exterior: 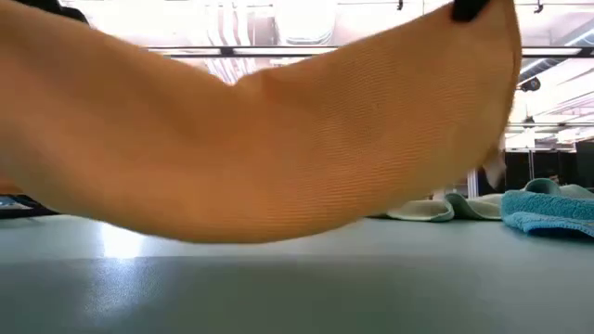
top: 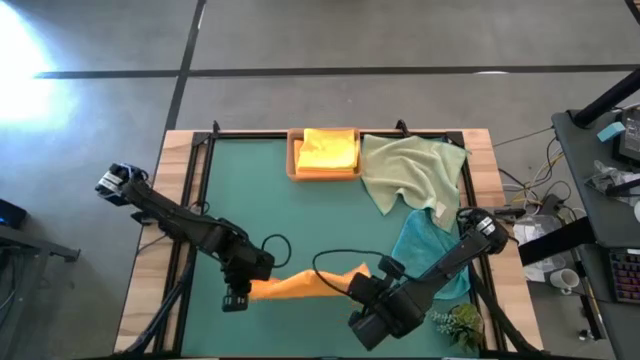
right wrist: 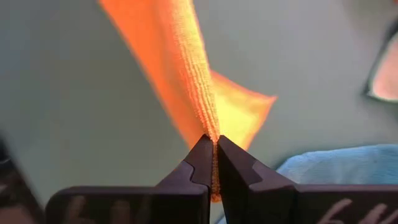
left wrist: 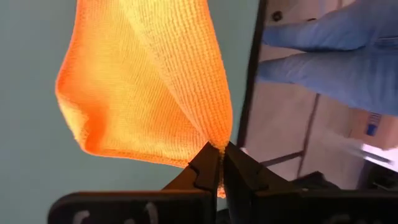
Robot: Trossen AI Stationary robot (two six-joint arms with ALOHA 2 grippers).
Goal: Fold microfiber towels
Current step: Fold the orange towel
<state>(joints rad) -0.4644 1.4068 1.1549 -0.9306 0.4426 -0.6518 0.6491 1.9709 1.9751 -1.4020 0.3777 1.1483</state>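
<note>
Near the front edge of the green mat (top: 270, 200), the left gripper (left wrist: 221, 163) has its fingers pinched tight on one corner of an orange towel (top: 300, 284), and the cloth stretches away from it to the right gripper (right wrist: 213, 155), whose fingers are clamped just as tight on the far edge. Between the two the towel hangs off the mat in a sagging belly, low over the surface in the low view. Farther back a yellow towel (top: 327, 150) lies in the wooden tray (top: 293, 165), a pale green towel (top: 410, 170) is crumpled just right of it, and a teal towel (top: 425, 242) lies beside the right arm.
</note>
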